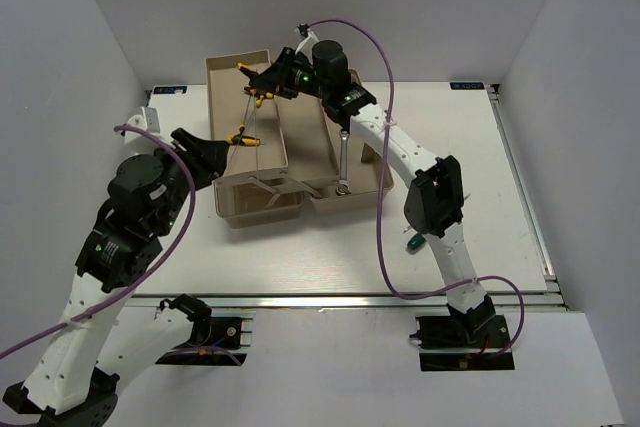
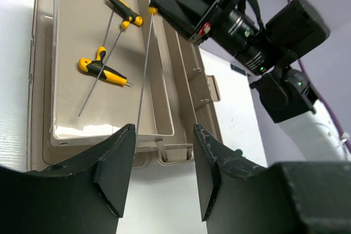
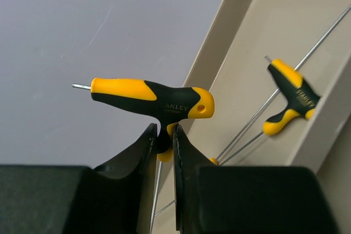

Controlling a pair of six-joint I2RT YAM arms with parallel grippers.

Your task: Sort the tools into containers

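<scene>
My right gripper [image 1: 268, 84] is shut on the stem of a yellow-and-black T-handle hex key [image 3: 159, 102] and holds it above the far end of the left beige tray [image 1: 215, 97]; its long shaft hangs down into the tray [image 2: 143, 75]. Two more hex keys [image 2: 102, 68] [image 2: 122, 8] lie in that tray. A silver wrench [image 1: 343, 159] lies in the right tray [image 1: 385, 182]. My left gripper [image 2: 162, 173] is open and empty, near the tray's near end and over the toolbox base [image 1: 255, 209]. A green-handled screwdriver [image 1: 415, 243] lies on the table under the right arm.
The trays and toolbox base sit together at the table's middle back. Grey walls close in on the left, right and far sides. Purple cables [image 1: 380, 207] loop along both arms. The right arm [image 2: 263, 42] reaches across above the trays.
</scene>
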